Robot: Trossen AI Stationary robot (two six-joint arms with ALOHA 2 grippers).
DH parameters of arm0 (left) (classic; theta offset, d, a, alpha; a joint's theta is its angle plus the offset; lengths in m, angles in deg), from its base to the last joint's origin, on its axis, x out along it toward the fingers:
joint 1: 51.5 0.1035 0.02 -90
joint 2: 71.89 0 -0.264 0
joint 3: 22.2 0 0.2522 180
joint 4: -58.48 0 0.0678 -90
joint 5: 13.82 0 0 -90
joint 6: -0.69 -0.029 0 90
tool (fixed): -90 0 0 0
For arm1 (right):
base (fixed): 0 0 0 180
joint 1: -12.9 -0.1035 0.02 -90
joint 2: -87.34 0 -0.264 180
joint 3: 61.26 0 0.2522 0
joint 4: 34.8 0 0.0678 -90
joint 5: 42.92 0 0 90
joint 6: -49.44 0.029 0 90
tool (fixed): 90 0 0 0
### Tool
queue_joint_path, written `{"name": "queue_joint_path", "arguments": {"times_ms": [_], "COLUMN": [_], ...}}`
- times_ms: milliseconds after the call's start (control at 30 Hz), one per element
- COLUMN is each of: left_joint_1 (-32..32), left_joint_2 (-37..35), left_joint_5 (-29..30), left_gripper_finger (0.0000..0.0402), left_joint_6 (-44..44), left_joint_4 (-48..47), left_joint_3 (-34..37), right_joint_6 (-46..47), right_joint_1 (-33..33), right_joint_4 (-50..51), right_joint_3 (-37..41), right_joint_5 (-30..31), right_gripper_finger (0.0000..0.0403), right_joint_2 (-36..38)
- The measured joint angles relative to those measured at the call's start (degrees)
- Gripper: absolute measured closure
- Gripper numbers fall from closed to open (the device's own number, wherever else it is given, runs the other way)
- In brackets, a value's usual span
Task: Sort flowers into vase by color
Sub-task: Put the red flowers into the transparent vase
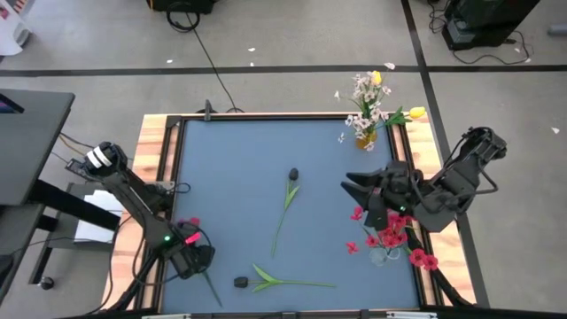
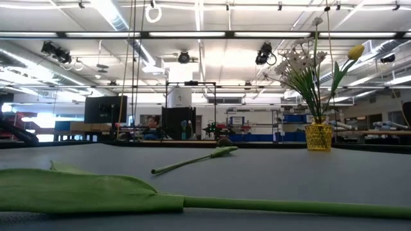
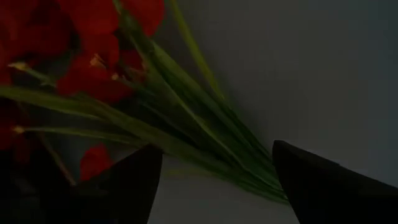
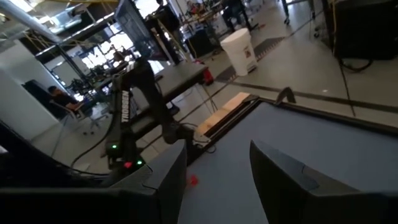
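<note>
Low at the near-left corner of the surface (image 1: 230, 177), the left claw (image 3: 214, 180) stands open, its fingers either side of the green stems of a red flower spray (image 3: 93, 68), not closed on them. Near the right edge, the right claw (image 1: 353, 189) hangs open and empty above the red flowers in a clear vase (image 1: 390, 235). Two dark-headed buds (image 1: 293, 175) lie mid-surface; white and yellow flowers (image 1: 368, 102) stand at the far-right corner.

My left gripper (image 1: 190, 257) is covering most of the red flower (image 1: 192, 227). My left wrist view is cutting off its red blossoms (image 3: 93, 62) and stems (image 3: 186, 134).
</note>
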Motion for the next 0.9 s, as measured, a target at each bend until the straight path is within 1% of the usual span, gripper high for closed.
{"name": "queue_joint_path", "arguments": {"times_ms": [133, 233, 400, 600, 700, 800, 900], "left_joint_1": [0.1, 0.4, 2.6, 6.4, 8.9, 12.1, 16.0], "left_joint_2": [-0.1, -0.2, -0.2, -0.1, 0.1, -0.1, -0.8], "left_joint_5": [-0.3, -0.4, 0.0, 4.7, 7.8, 9.5, 11.3], "left_gripper_finger": [0.0116, 0.0151, 0.0232, 0.0330, 0.0370, 0.0391, 0.0390], "left_joint_6": [-1.1, -2.3, -7.8, -14.5, -19.3, -25.3, -33.1], "left_joint_4": [3.0, 3.1, 2.8, 2.9, 2.6, 2.5, 2.3], "left_joint_3": [2.6, 3.0, 3.1, 2.7, 1.8, 0.3, -1.8], "right_joint_6": [0.2, 0.2, 0.1, -0.1, -0.5, -2.0, -4.7], "right_joint_1": [0.0, 0.0, 0.2, 0.9, 0.9, 0.9, 0.9], "right_joint_4": [-1.4, -2.6, -2.9, -3.1, -3.1, -3.0, -2.3], "right_joint_3": [0.0, 0.0, 0.0, 0.0, 0.0, 0.0, 0.0], "right_joint_5": [-1.7, -1.9, -1.7, -1.5, -1.6, -2.0, -2.8], "right_gripper_finger": [0.0218, 0.0218, 0.0219, 0.0221, 0.0221, 0.0221, 0.0221], "right_joint_2": [-0.1, -0.1, -0.1, -0.1, -0.1, -0.1, -0.1]}}
